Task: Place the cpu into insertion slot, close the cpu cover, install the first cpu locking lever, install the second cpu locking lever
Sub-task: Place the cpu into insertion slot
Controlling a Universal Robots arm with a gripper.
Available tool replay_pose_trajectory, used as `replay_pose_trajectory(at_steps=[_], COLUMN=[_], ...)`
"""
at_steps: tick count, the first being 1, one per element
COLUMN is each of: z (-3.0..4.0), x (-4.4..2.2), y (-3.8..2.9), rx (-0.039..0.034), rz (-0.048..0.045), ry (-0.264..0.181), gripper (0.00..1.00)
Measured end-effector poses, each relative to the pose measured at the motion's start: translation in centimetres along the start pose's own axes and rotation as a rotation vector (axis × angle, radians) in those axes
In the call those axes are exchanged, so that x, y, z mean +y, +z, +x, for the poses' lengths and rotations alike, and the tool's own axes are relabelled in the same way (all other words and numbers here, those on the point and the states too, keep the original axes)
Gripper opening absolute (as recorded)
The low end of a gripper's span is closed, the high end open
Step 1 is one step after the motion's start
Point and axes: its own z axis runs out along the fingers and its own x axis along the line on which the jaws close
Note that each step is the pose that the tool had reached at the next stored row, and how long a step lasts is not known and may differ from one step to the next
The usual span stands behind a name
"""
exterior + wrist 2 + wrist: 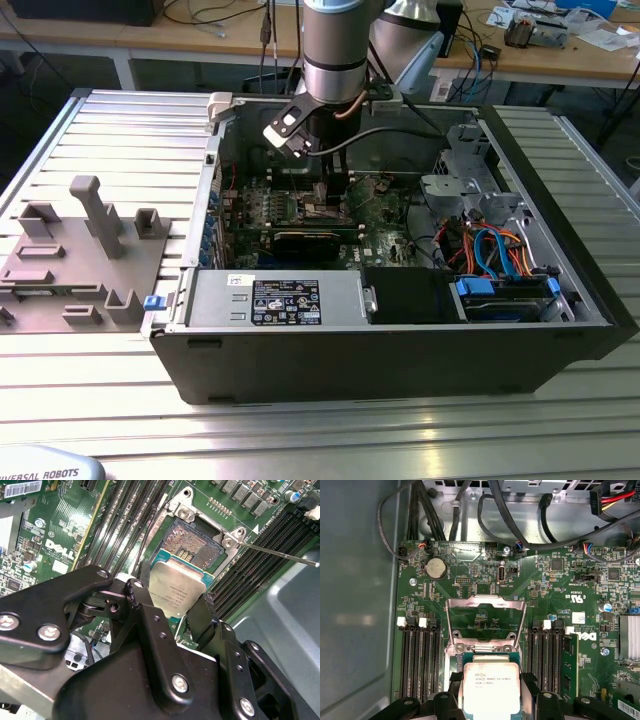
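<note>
My gripper (172, 607) is shut on the cpu (177, 591), a silver-topped square chip pinched at two opposite edges by the black fingers (137, 597). In the second wrist view the insertion slot (196, 541) lies uncovered just beyond the chip, its dark pin field showing inside a shiny metal rim; the chip overlaps the slot's near edge. In the first wrist view the cpu (490, 687) sits between the fingers (529, 682), and the cpu cover (485, 605) stands swung open behind it. In the exterior view the gripper (328, 197) is low inside the computer case over the green motherboard (385, 225).
A thin metal locking lever (280, 556) sticks out sideways past the slot. Long black memory slots (420, 660) flank the socket on both sides. Cables (520, 520) and a drive cage (470, 175) crowd the case. A grey fixture block (85, 250) stands on the table at the exterior view's left.
</note>
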Motion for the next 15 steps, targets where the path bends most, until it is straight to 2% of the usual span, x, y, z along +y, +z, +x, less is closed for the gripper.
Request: replay_pose_trajectory(at_steps=[15], z=[0.00], x=[-0.02], y=[0.26], rx=[-0.0001], rz=[0.0000], ry=[0.000], gripper=[0.54])
